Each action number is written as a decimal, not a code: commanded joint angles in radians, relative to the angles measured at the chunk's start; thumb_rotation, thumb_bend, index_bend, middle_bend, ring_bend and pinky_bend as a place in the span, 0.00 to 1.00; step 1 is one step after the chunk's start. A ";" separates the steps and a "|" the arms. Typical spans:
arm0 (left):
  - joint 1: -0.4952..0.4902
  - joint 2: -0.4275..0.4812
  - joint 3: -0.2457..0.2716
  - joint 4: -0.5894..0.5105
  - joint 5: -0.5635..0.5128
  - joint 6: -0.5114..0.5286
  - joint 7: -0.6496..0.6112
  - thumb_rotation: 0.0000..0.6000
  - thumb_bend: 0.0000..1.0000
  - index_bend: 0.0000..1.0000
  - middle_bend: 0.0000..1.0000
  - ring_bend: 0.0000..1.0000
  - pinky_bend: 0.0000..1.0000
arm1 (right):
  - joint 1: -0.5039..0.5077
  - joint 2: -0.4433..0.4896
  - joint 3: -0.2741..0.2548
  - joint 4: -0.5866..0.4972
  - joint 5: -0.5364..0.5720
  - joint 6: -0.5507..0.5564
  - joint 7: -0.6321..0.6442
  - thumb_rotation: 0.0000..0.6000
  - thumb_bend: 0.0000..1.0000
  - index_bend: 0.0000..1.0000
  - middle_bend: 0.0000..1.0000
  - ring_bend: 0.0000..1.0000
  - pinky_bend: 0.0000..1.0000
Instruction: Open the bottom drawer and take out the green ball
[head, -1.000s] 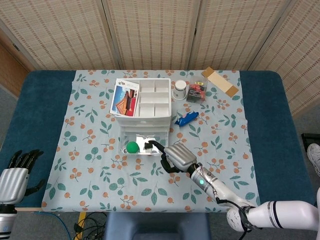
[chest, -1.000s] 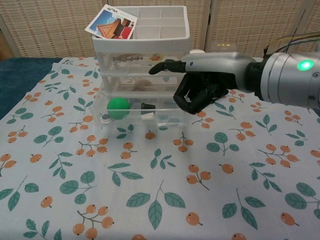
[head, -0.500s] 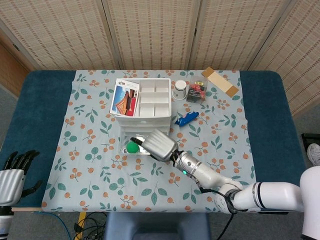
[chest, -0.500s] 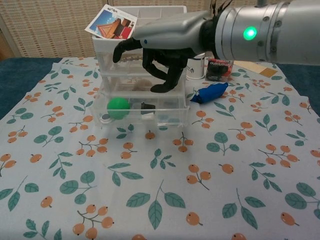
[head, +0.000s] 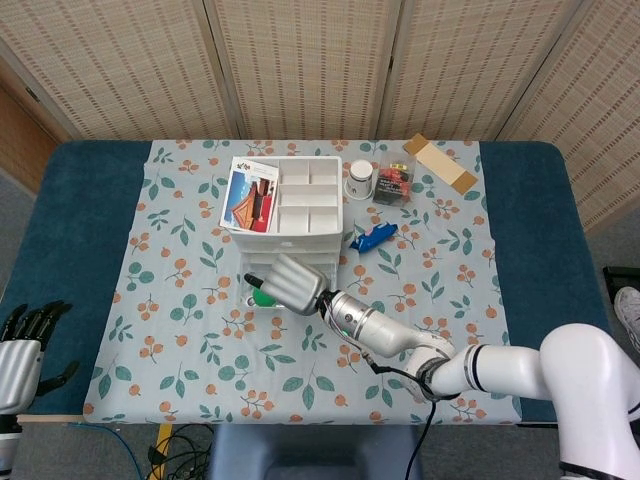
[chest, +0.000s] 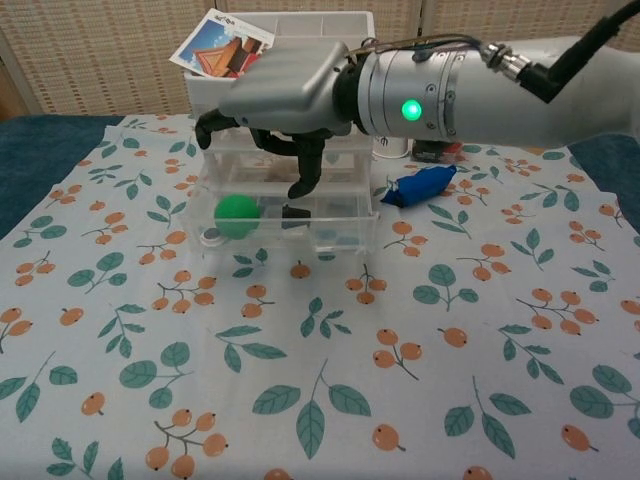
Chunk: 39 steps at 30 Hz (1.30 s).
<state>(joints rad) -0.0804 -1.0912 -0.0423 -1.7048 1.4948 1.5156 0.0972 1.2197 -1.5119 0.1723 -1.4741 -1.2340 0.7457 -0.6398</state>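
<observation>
A white plastic drawer unit (head: 288, 215) (chest: 285, 70) stands mid-table, its clear bottom drawer (chest: 290, 222) pulled out toward me. The green ball (chest: 238, 215) (head: 262, 296) lies in the drawer's left part, beside small dark items. My right hand (chest: 283, 95) (head: 288, 283) hovers over the open drawer, just above and right of the ball, fingers spread and curled downward, holding nothing. My left hand (head: 22, 345) hangs off the table's near left corner, fingers apart and empty; the chest view does not show it.
A picture card (head: 250, 194) lies on the unit's top left. Right of the unit lie a blue packet (head: 372, 237) (chest: 418, 185), a white cup (head: 360, 180), a dark box (head: 392, 185) and a brown strip (head: 440, 163). The floral cloth (chest: 320, 380) covers the table.
My right hand swung left from beside the drawer's right front to above the open drawer, ending near the ball. The left hand barely moved at the corner.
</observation>
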 joint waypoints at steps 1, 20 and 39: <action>0.002 0.001 0.000 -0.001 0.000 0.002 0.000 1.00 0.20 0.17 0.18 0.18 0.09 | 0.023 -0.037 -0.004 0.064 -0.036 -0.012 0.017 1.00 0.20 0.18 0.83 0.93 1.00; 0.010 0.002 -0.001 0.006 -0.010 0.002 -0.003 1.00 0.20 0.17 0.18 0.18 0.09 | 0.054 -0.114 -0.028 0.198 -0.094 -0.057 0.074 1.00 0.25 0.30 0.83 0.94 1.00; 0.014 0.002 -0.004 0.004 -0.014 0.003 0.001 1.00 0.20 0.17 0.18 0.18 0.09 | 0.075 -0.137 -0.031 0.235 -0.119 -0.083 0.084 1.00 0.25 0.30 0.83 0.93 1.00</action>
<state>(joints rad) -0.0667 -1.0895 -0.0464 -1.7005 1.4806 1.5188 0.0978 1.2937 -1.6478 0.1415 -1.2404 -1.3521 0.6640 -0.5550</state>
